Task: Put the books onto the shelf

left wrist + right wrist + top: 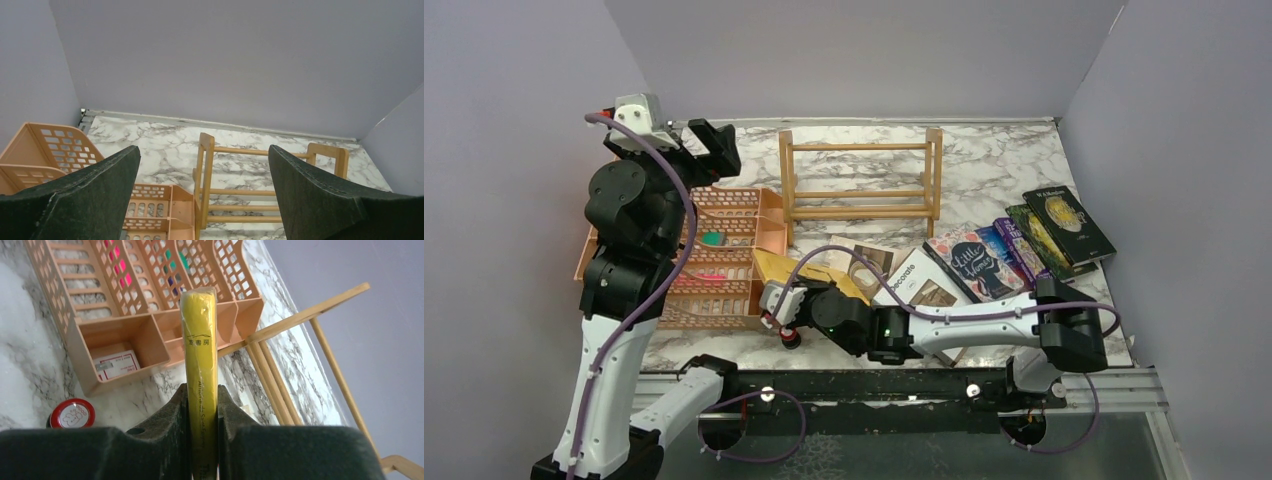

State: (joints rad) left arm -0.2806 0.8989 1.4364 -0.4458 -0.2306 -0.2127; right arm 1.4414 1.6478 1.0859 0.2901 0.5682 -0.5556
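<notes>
right gripper (pixel 201 412) pads pinched tight on thin yellow book (pixel 199 335), spine toward lens, just beside orange tray (pixel 125 340). left gripper (pixel 205 175) spread wide, holding nothing, raised over tray. wooden shelf (pixel 861 180) at back centre; other books (pixel 1014 245) fanned right of it.

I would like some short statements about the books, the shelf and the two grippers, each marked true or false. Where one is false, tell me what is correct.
1. The right gripper is closed on the thin yellow book. True.
2. The left gripper holds a book. False: it is open and empty, raised near the orange tray.
3. The wooden shelf has no book on it. True.
4. The dark green book stands upright on the shelf. False: it lies down, to the right of the shelf.
</notes>
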